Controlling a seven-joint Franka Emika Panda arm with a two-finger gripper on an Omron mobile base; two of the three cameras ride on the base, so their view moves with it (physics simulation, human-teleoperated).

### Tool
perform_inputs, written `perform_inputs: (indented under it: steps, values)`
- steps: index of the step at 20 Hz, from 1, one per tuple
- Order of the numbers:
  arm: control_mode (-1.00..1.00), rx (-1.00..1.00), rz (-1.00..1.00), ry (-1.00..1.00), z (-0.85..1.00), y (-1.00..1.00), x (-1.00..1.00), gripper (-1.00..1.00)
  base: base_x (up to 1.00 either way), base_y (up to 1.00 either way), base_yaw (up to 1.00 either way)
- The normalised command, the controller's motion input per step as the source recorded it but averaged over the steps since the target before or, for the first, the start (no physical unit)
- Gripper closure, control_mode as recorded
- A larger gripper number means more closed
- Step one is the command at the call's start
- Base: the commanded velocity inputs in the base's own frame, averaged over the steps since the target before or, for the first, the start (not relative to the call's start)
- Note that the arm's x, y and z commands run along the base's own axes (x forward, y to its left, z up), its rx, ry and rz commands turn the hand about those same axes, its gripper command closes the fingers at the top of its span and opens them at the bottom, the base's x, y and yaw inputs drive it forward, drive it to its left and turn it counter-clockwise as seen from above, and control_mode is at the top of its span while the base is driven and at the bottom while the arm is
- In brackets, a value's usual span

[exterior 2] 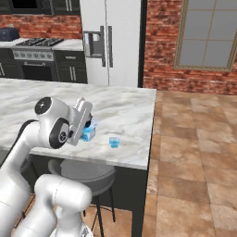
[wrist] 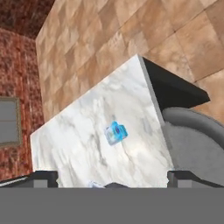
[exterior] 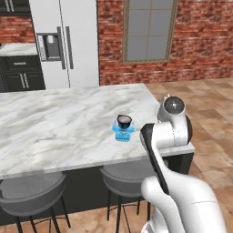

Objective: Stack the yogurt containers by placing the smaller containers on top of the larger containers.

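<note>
Nearest the hand camera, the two dark fingertips point(wrist: 43, 178) of the gripper point(wrist: 112, 180) stand wide apart at the lower edge, with nothing between them. Beyond them lies the white-and-grey marble counter point(wrist: 78, 144), and on it the tiny light-blue squarish tub point(wrist: 115, 133), standing alone, well clear of the counter edges.

In the left base view, the small dark round cup with a pale top point(exterior: 124, 120) already sits on the larger light-blue translucent squarish tub point(exterior: 123, 133). In the right base view, this larger tub is partly hidden behind the white arm, and the tiny tub point(exterior 2: 114, 142) stands near it on the side towards the counter end.

Judged from this layout, the step in hand is to collect the tiny tub. Recommended procedure:

1. Centre the open gripper over the tiny tub before descending.
2. Align the fingertips with two opposite flat walls, not the corners.
3. Descend vertically until the fingertips bracket the walls, then close gently; the thin tub probably deforms or slips under excess force.
4. Lift straight up and keep clear of the existing stack, which a sideways sweep of the arm could topple.
</note>
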Motion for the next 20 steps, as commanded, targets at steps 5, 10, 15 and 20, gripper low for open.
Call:
perform_inputs:
  steps: [5,10,15,20]
  values:
    - [-1.00,-0.03,0.18,0.17,0.03,-0.19,-0.06,-1.00,0.00,0.00,0.00]
    - [-1.00,-0.04,0.23,0.10,0.08,-0.11,-0.02,-1.00,0.00,0.00,0.00]
    - [-1.00,-0.09,0.21,0.12,0.02,-0.01,0.00,-1.00,0.00,0.00,0.00]
    - [-1.00,-0.24,0.04,0.14,-0.05,0.01,0.01,-1.00,0.00,0.00,0.00]
